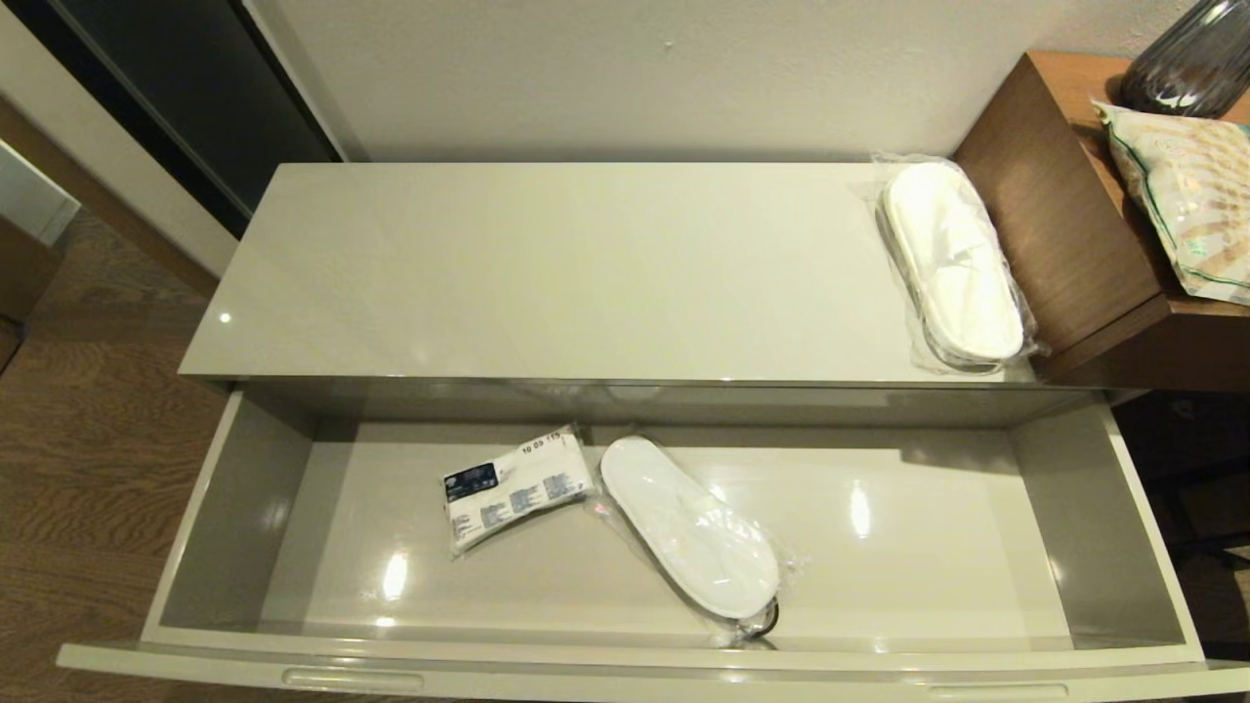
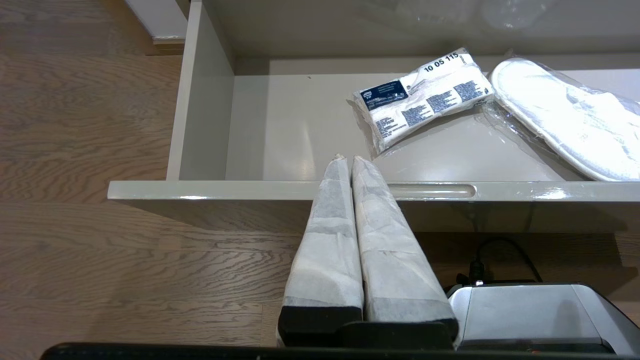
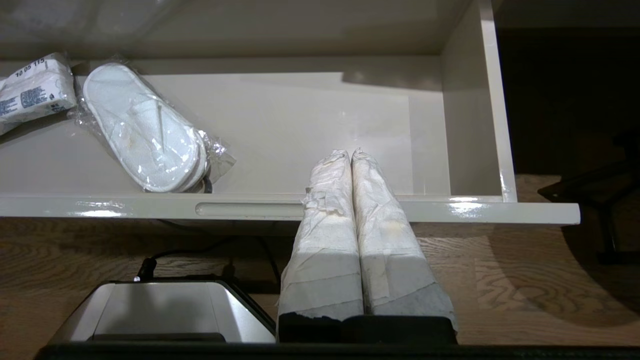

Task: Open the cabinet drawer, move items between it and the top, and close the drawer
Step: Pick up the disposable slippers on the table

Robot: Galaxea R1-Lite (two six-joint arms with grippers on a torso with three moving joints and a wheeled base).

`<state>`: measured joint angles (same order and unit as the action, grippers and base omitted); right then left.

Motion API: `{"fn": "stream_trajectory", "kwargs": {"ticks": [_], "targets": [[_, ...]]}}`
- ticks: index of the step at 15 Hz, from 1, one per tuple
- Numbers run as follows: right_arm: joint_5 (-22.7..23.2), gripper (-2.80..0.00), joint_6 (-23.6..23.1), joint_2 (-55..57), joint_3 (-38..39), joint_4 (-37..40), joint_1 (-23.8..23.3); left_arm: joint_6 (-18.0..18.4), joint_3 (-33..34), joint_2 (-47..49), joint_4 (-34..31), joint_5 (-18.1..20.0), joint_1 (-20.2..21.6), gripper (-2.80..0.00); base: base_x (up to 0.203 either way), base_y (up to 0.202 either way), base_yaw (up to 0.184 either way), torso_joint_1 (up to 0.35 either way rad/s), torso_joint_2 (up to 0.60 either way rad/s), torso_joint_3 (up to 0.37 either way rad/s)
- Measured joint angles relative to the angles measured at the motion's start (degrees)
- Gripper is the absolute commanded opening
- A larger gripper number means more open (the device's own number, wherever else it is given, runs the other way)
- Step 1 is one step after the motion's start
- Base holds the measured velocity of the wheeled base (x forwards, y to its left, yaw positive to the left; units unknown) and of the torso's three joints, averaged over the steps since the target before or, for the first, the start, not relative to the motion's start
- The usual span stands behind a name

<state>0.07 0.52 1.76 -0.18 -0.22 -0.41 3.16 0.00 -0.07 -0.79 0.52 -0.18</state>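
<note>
Glossy beige drawer (image 1: 244, 508), crinkly plastic-wrapped slippers (image 1: 693, 532)

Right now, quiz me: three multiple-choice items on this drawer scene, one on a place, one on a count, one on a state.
1. Where does the white printed packet lie?
A. on the top
B. in the cabinet drawer
C. on the floor

2. How many wrapped slipper packs are in view?
A. one
B. two
C. four

3. How is the drawer?
A. pulled open
B. shut
C. removed

Answers:
1 B, it lies on the drawer floor.
2 B, one pack in the drawer, one on the top.
3 A, its inside shows below the top.
</note>
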Motion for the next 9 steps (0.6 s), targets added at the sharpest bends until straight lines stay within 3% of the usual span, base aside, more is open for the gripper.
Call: {"fn": "stream_trajectory", "kwargs": {"ticks": [9], "targets": [[0.0,-2.80,0.0,0.0,0.0,0.0,-0.1,0.0,0.0,0.1,0.0,0.0,0.0,-2.80,0.000,0.000,0.000,0.000,0.00,0.000]]}}
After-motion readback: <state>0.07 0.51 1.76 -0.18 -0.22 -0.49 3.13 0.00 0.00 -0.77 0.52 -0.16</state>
